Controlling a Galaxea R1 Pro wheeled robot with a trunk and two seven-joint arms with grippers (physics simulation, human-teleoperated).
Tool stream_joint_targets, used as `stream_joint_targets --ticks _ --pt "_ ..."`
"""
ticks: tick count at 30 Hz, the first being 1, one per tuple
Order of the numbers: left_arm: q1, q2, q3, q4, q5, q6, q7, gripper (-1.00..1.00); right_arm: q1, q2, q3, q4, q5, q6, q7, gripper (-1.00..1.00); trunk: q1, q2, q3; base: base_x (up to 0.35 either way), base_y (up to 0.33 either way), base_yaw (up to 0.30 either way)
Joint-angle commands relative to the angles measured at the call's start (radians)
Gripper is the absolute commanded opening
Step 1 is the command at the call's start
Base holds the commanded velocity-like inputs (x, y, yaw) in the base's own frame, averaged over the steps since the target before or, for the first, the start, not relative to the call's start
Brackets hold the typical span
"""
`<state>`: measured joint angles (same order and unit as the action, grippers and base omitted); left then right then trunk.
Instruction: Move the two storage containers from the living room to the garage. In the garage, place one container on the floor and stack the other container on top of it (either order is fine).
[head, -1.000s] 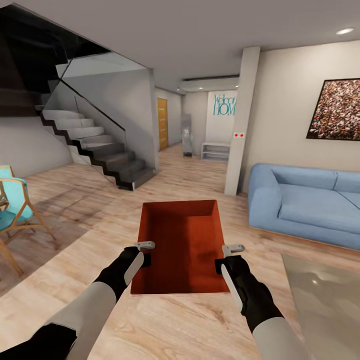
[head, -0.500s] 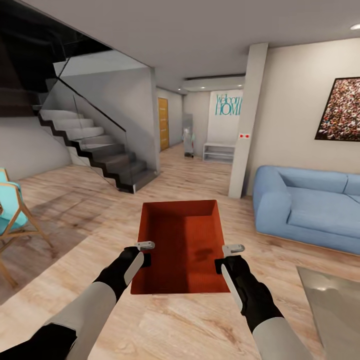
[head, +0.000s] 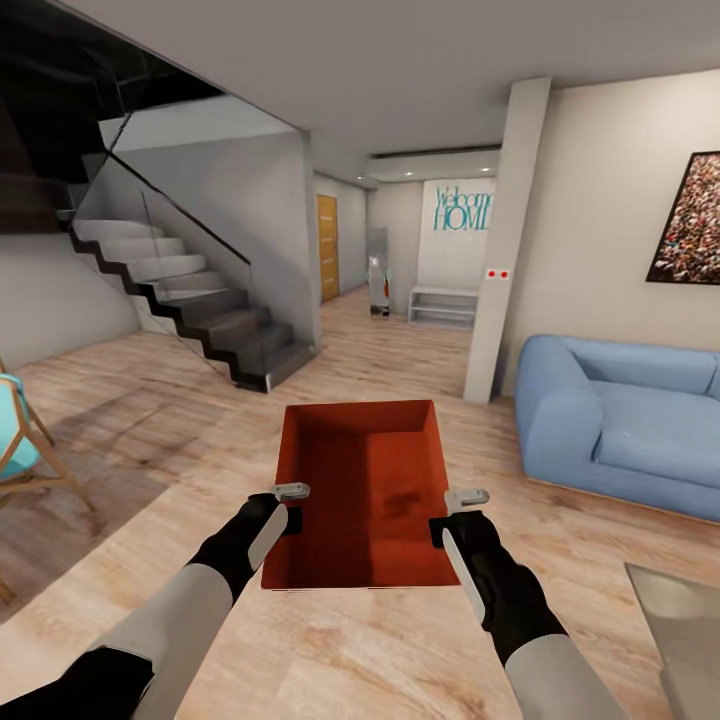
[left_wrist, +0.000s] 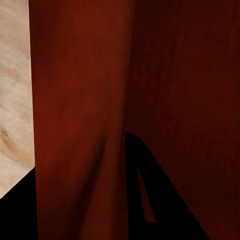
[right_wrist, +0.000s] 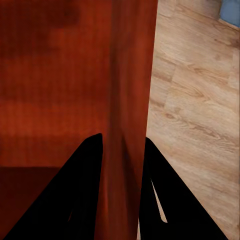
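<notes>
Now both arms' fingers (head: 291, 491) clamp container (head: 365, 490) walls

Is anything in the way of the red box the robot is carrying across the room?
Nothing visible blocks it. The storage container is held over open wood floor leading toward the hallway. The stairs, pillar and blue sofa stand off to the sides.

Both tools, left (head: 291, 506) and right (head: 452, 510), seemingly clamp the orange-red bin (head: 362, 490) above wood floor (head: 150, 440)

The view has moved forward (probably the base driving), sofa (head: 625, 425) shifting right.
</notes>
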<state>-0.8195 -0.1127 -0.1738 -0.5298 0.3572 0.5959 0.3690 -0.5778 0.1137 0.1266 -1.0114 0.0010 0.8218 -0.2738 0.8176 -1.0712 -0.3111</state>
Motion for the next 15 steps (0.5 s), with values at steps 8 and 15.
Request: stream_joint_targets --ticks 8,15 --pt "0.000 0.001 -0.018 0.002 -0.003 0.062 0.001 -1.00 -0.001 0.000 0.005 -0.073 -0.052 -0.012 0.008 -1.00 0.000 0.000 0.000 0.335 0.001 0.000" --pt "0.000 0.001 -0.018 0.003 -0.003 0.062 0.001 -1.00 -0.001 0.000 0.005 -0.073 -0.052 -0.011 0.008 -1.00 0.000 0.000 0.000 0.335 0.000 0.000"
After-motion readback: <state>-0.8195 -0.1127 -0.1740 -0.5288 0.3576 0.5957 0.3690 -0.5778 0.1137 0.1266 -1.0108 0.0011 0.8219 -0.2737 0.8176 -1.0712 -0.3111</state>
